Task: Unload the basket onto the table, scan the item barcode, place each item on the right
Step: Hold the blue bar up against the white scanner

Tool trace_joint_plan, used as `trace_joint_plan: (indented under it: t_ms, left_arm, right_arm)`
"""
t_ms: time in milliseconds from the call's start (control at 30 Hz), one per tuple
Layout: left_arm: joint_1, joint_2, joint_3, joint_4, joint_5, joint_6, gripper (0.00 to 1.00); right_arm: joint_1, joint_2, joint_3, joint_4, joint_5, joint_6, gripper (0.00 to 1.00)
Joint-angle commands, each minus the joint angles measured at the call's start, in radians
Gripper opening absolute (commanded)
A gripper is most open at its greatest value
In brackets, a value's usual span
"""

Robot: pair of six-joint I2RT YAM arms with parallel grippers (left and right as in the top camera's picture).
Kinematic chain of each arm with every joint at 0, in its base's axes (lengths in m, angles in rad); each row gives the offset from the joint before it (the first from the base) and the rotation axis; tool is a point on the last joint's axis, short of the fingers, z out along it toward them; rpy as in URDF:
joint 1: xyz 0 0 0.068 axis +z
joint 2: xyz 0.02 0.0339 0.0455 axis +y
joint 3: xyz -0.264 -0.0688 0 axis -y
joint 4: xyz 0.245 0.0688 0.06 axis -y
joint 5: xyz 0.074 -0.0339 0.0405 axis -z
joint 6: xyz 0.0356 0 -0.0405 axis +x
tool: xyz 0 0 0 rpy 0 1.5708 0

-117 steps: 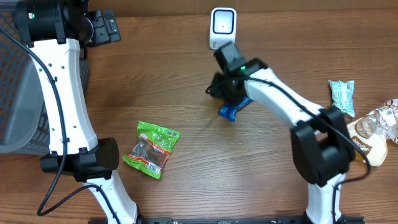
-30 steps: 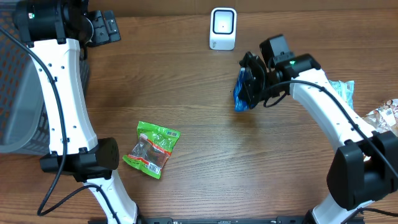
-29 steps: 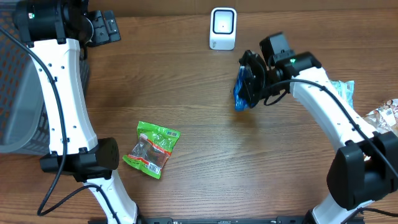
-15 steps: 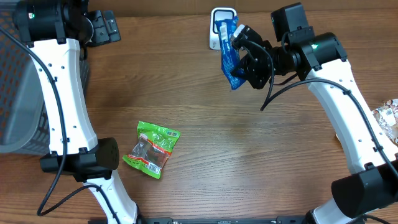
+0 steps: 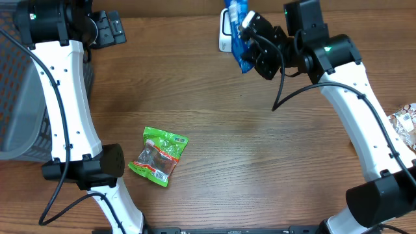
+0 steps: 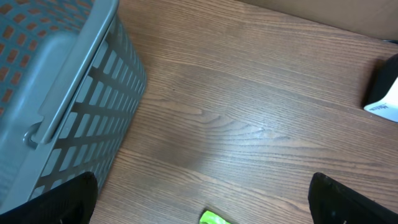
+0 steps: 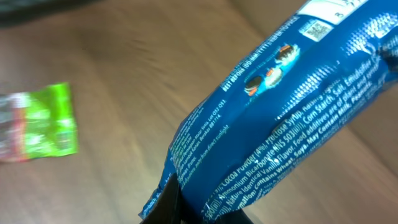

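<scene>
One blue packet (image 5: 238,31) gripped in right claw (image 5: 255,44), partly covering one white scanner (image 5: 223,36), one green packet (image 5: 158,156) on surface (image 5: 221,143), one grey basket (image 5: 16,110), left claw (image 5: 112,27) agape, empty.

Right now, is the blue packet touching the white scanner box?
Cannot tell. In the overhead view the blue packet overlaps the white scanner, hiding any contact or gap; the wrist views don't settle it.
</scene>
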Motion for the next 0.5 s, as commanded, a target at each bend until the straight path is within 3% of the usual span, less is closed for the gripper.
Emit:
trace_joint_plan:
  t_ms: [0, 100, 300, 467]
  left_arm:
    - [-0.006, -0.024, 0.01, 0.001, -0.002, 0.013, 1.0]
    - [-0.006, -0.024, 0.01, 0.001, -0.002, 0.013, 1.0]
    - [-0.006, -0.024, 0.01, 0.001, -0.002, 0.013, 1.0]
    - [-0.006, -0.024, 0.01, 0.001, -0.002, 0.013, 0.99]
  right_arm:
    - [0.051, 0.063, 0.002, 0.066, 0.345, 0.049, 0.04]
    - [0.079, 0.105, 0.002, 0.129, 0.546, 0.025, 0.04]
    - [0.102, 0.219, 0.002, 0.236, 0.857, -0.171, 0.04]
    - [0.102, 0.344, 0.002, 0.428, 1.097, -0.358, 0.04]
